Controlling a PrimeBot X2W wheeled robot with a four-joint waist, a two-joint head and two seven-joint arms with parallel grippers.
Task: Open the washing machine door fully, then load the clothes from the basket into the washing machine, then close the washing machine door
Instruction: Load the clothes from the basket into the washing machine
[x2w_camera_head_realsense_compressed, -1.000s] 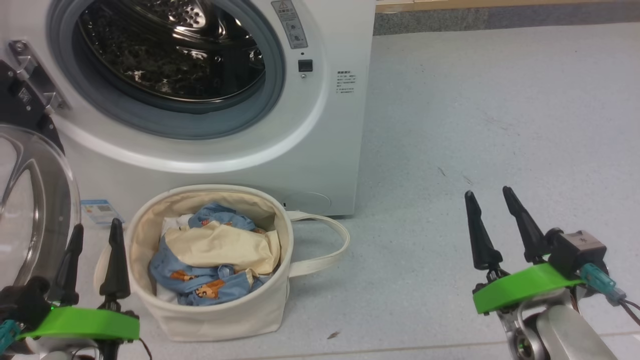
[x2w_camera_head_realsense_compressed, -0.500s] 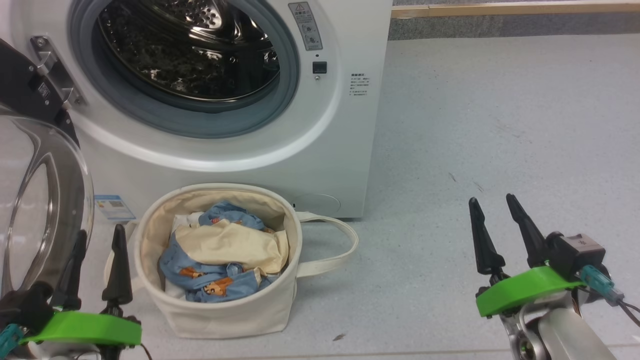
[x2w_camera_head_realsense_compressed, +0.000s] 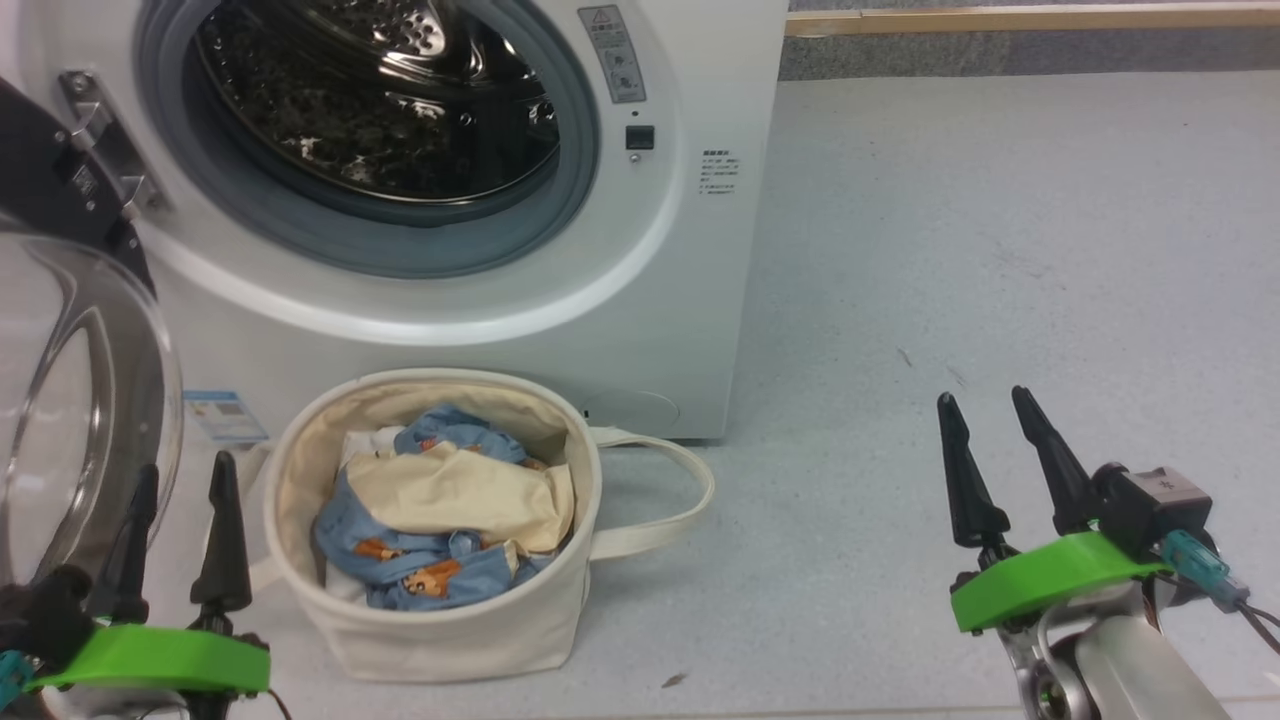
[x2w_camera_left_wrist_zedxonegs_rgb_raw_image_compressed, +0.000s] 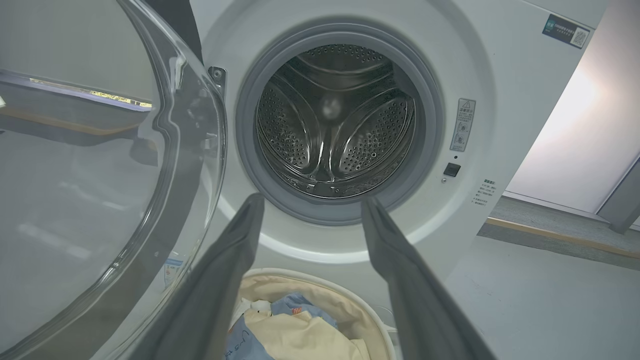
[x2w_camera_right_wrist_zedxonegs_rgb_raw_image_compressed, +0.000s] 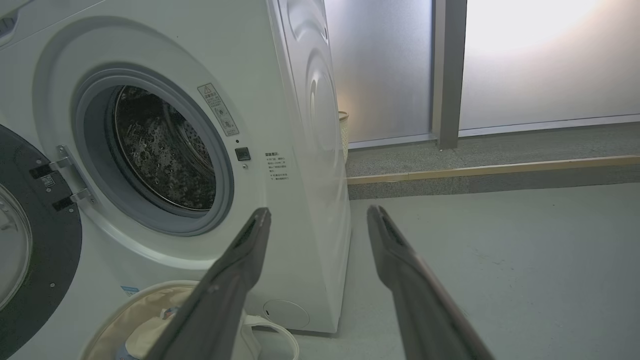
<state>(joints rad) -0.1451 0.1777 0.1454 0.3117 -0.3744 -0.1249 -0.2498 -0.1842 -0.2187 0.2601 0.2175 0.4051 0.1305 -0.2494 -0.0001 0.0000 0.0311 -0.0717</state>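
Head view: your left gripper (x2w_camera_head_realsense_compressed: 185, 466) hovers spread and empty just beside the washing machine door (x2w_camera_head_realsense_compressed: 100, 380), so a hasty reach for the clothes (x2w_camera_head_realsense_compressed: 450, 490) in the basket (x2w_camera_head_realsense_compressed: 450, 640) could knock its glass. Left wrist view: the basket stands on the floor (x2w_camera_left_wrist_zedxonegs_rgb_raw_image_compressed: 525, 300) at the foot of the washing machine (x2w_camera_left_wrist_zedxonegs_rgb_raw_image_compressed: 500, 75). Right wrist view: your right gripper (x2w_camera_right_wrist_zedxonegs_rgb_raw_image_compressed: 319, 210) is spread, empty, touching nothing.

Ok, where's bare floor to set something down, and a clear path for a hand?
Widest bare floor: right of the washing machine and basket, up to the right tool. The drum mouth is unobstructed above the basket. Crowded: the left, where the open door, left tool and basket sit close together.
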